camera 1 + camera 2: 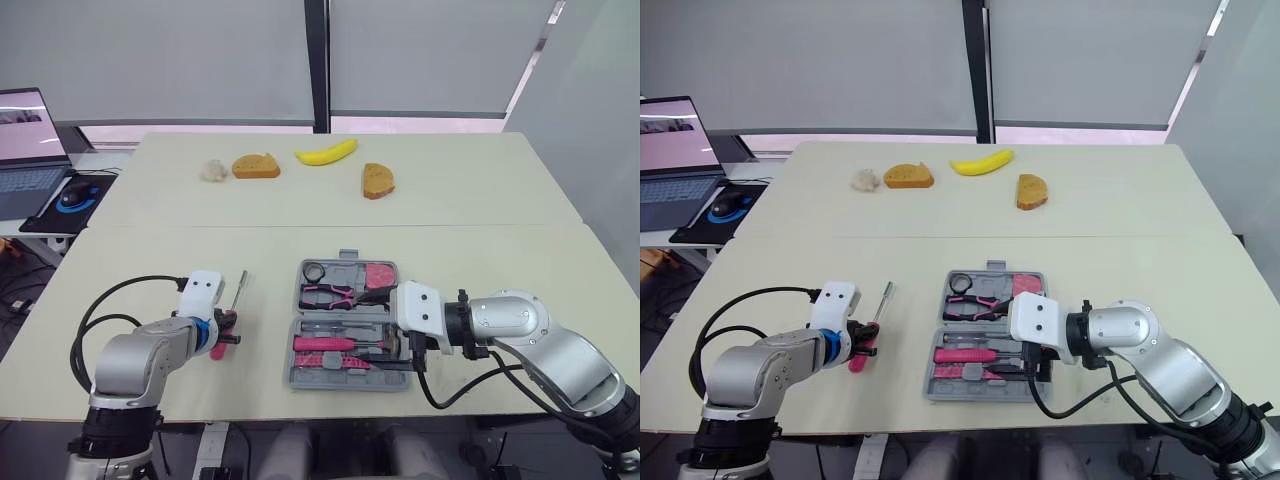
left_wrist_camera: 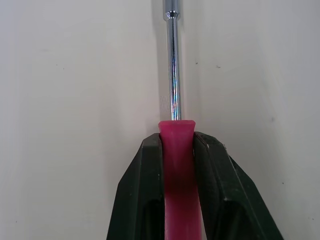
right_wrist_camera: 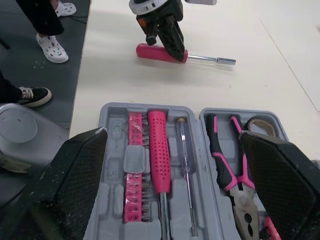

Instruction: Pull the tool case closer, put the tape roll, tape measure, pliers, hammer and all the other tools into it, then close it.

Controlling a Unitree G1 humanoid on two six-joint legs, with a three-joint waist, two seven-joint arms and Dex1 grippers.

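Observation:
The grey tool case lies open near the table's front edge. It holds a tape roll, pink-handled pliers, a pink tape measure, a pink-handled hammer, a thin screwdriver and pink bits. My right gripper is open at the case's right side, its fingers spread wide over the tools. Left of the case, my left gripper is shut on the pink handle of a nut driver, low at the tabletop with its steel shaft pointing away from me.
On the far half of the table lie a banana, two pieces of bread and a pale lump. A laptop and mouse sit on a side desk at far left. A person's shoes stand beside the table.

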